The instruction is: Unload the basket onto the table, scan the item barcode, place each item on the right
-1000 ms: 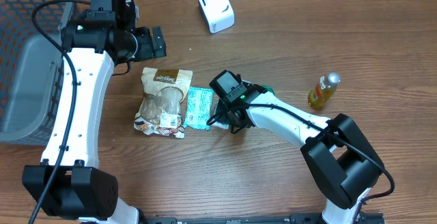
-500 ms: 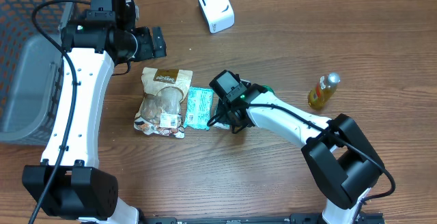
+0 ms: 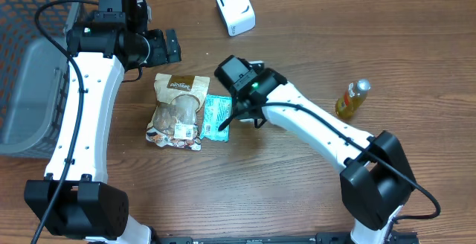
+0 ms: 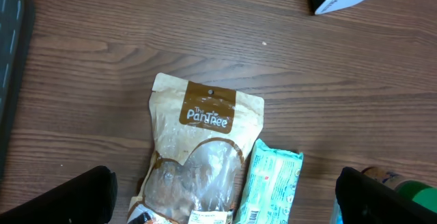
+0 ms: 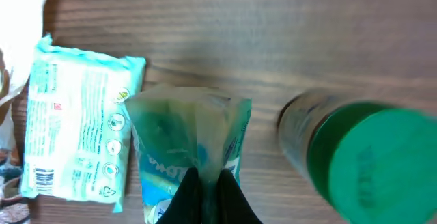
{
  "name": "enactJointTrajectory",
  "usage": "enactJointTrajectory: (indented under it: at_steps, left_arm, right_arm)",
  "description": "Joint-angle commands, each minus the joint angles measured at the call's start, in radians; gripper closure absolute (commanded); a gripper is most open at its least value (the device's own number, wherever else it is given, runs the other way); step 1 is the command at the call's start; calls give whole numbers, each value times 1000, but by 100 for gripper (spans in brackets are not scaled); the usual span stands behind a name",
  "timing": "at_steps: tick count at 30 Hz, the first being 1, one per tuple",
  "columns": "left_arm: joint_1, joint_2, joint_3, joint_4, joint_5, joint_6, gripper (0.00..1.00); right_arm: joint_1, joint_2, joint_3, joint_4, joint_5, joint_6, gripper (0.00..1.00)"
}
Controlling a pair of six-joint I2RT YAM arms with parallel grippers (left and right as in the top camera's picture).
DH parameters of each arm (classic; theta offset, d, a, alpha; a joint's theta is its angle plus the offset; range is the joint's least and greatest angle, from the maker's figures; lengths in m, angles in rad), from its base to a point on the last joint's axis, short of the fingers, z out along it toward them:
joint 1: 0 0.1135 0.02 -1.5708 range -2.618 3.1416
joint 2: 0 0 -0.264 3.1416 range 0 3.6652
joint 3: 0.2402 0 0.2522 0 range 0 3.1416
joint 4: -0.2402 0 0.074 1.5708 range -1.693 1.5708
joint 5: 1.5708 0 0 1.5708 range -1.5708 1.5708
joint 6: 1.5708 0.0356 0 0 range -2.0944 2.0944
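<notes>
My right gripper point(image 5: 207, 191) is shut on the top seam of a blue-green snack packet point(image 5: 183, 132), which hangs above the wood table. In the overhead view the right gripper point(image 3: 232, 116) sits just right of a flat teal packet point(image 3: 216, 116), whose barcode faces up point(image 5: 42, 177). A brown Pan Tree pouch point(image 3: 178, 108) lies left of the teal packet. The white scanner point(image 3: 235, 8) stands at the back of the table. My left gripper point(image 4: 222, 203) hovers open over the pouch point(image 4: 198, 162), with its fingers point(image 4: 65, 198) wide apart and nothing between them.
A green-capped bottle point(image 5: 365, 159) lies close to the right of the held packet. A yellow bottle point(image 3: 352, 99) stands at the right. A grey basket point(image 3: 30, 73) fills the left edge of the table.
The right arm has risen and swung back and to the left, with the blue-green packet pinched in its jaws. The left arm has not moved.
</notes>
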Motion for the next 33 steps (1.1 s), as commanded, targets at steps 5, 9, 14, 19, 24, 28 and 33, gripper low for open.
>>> enactJointTrajectory:
  at_steps: [5,9,14,19,24,28,33]
  left_arm:
    - [3,2,14,0,10,11,0]
    - [3,2,14,0,10,11,0]
    - [3,2,14,0,10,11,0]
    - [3,2,14,0,10,11,0]
    - [3,2,14,0,10,11,0]
    - [3,2,14,0,10,11,0]
    - [3,2,14,0,10,11,0]
  right_arm:
    - [187,20,22,-49,452,-197,96]
    - [251,67,21,-78,553,-197,96]
    - [289,164,21,-100,703,-204,96]
    - [303,236,21,-109,834,-204,96]
    - [304,281,21,-105,797,-204,96]
    - [304,325,21,-106,805,-204,97]
    - [308,353,21,-105,779,-204,96]
